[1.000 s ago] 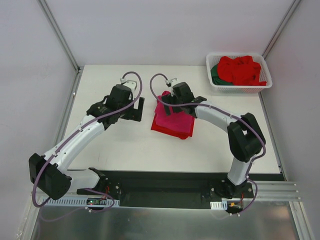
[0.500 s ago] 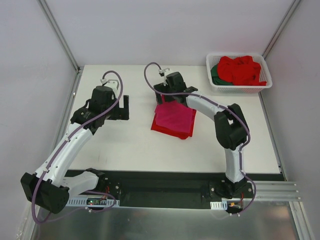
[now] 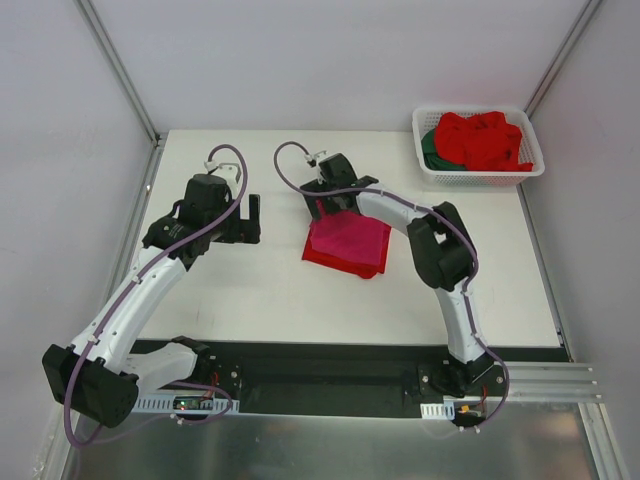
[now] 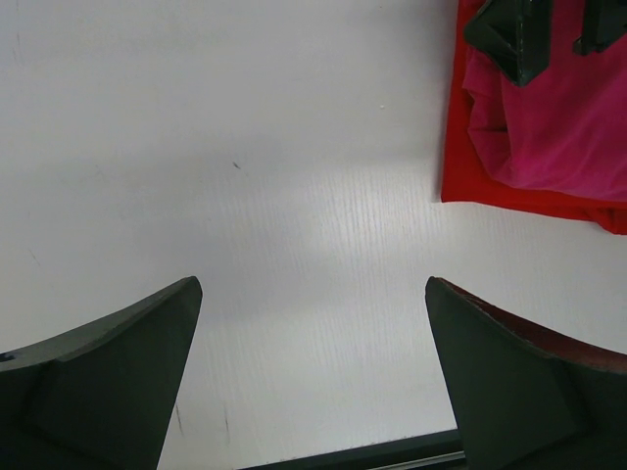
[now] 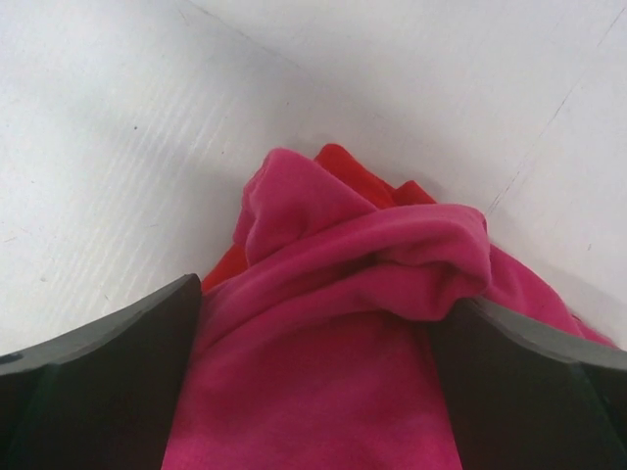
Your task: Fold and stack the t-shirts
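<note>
The white table (image 3: 250, 290) carries a folded pink shirt (image 3: 350, 235) lying on a folded red shirt (image 3: 335, 258), near the middle and toward the far edge. A basket (image 3: 478, 177) at the far right corner holds crumpled red shirts (image 3: 485, 140) over a green shirt (image 3: 430, 148). The right hand (image 5: 323, 294) stands wide apart, straddling the pink shirt's bunched far edge. The left hand (image 4: 313, 294) hangs spread apart over bare table, left of the stack.
</note>
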`<state>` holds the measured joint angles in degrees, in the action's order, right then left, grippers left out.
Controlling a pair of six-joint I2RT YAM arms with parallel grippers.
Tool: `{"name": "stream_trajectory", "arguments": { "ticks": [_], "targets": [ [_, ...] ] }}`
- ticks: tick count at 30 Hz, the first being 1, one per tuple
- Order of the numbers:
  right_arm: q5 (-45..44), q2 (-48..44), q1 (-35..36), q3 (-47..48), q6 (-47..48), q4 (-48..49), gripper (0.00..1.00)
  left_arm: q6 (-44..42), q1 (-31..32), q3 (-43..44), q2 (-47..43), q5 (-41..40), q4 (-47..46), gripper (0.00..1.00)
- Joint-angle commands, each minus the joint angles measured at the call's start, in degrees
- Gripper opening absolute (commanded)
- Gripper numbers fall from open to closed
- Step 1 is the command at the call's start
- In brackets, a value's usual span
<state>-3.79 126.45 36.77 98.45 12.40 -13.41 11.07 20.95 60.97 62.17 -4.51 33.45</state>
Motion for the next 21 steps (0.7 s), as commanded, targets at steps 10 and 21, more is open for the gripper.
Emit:
{"name": "stream_trajectory", "arguments": {
  "ticks": [10, 21],
  "targets": [
    [-1.39, -17.37, 0.67, -10.65, -0.45, 2.51, 0.96, -0.17, 0.06, -0.68, -1.0, 3.02, 0.39, 0.99],
    [-0.33, -23.96, 2.86, -18.03, -0.89, -0.03, 0.96, -0.08, 0.14, -1.03, -1.09, 3.9, 0.12, 0.99]
  ]
}}
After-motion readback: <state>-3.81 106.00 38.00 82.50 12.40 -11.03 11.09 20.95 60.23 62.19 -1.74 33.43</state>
